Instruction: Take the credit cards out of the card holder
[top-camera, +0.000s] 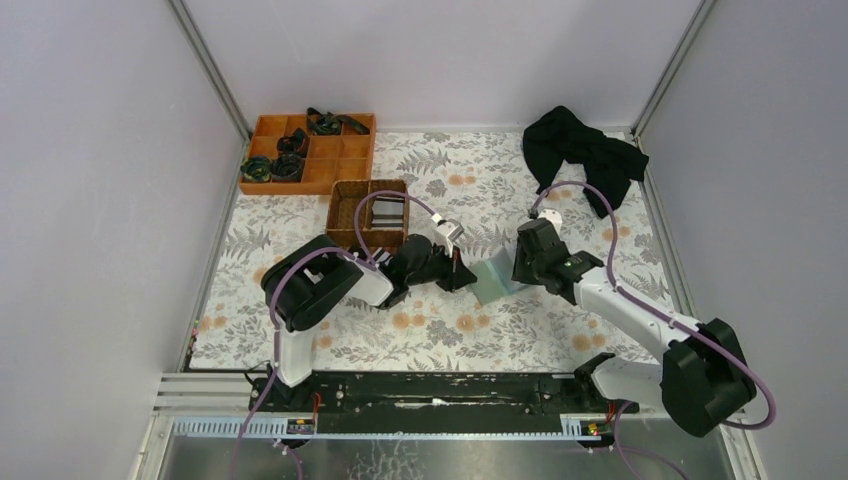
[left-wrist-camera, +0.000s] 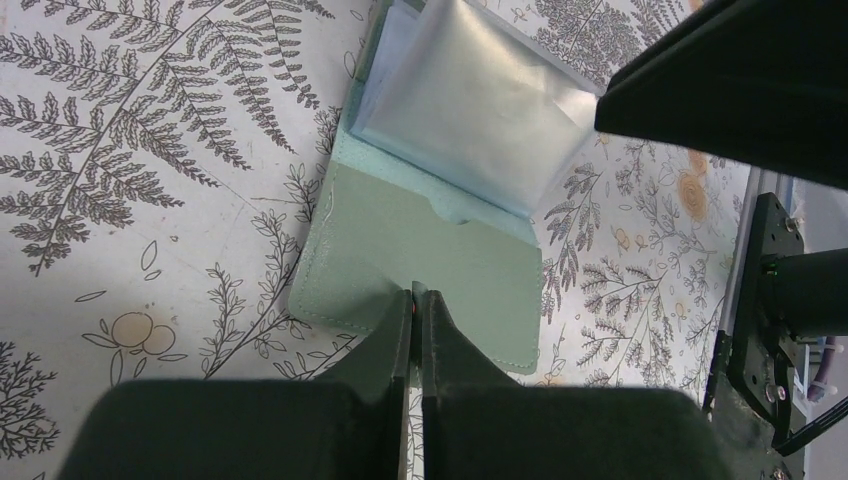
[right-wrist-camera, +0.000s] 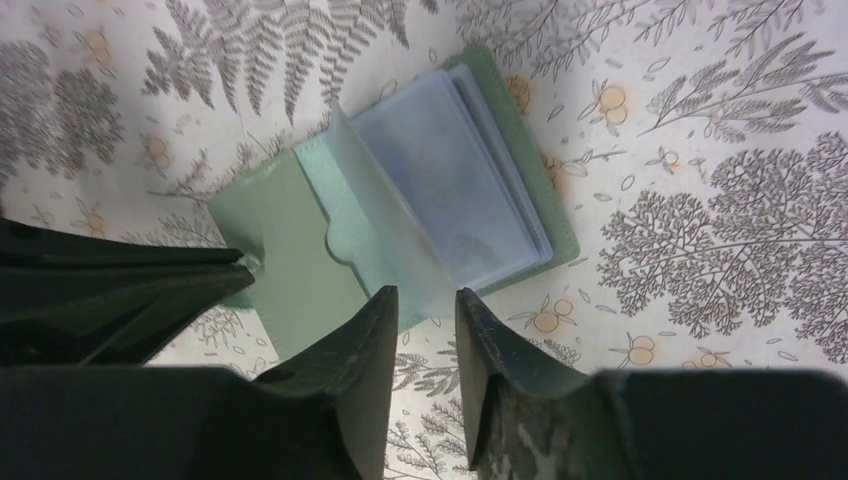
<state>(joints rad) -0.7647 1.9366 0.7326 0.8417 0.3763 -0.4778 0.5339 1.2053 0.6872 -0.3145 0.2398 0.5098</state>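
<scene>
While the left gripper (left-wrist-camera: 415, 300) has its fingers shut together, tips pinching the grey-green cover of the card holder (left-wrist-camera: 430, 250), the right gripper (right-wrist-camera: 422, 310) hangs over the holder's other half with its fingers apart and nothing clamped. The card holder lies open on the fern-print cloth (top-camera: 450, 340), just right of the wicker basket (top-camera: 366, 183) and a little nearer the arms than it. The left gripper sits between basket and holder, and the right gripper is on the side away from the basket. From the left wrist view the tips seem to pinch the cover's near edge rather than press it flat, though the contact itself is hidden under the fingers.

I judge this to be the start of an extraction: holder held open, pulling hand lined up. One clear sleeve (right-wrist-camera: 385, 235) stands up from the fold, and its free edge runs down into the gap between the right fingers. The other sleeves lie flat on the far half, with the grey credit cards (right-wrist-camera: 470, 200) showing through them. Every card I can see is inside its sleeve.

The next move calls for the right fingers to close on the edge of a card, not just on floppy plastic. That means finding the sleeve's mouth and taking a shallow, firm pinch. The pull should then run straight along the sleeve while the left tips hold the cover. Otherwise the whole holder is likely to drag or lift with the card.
</scene>
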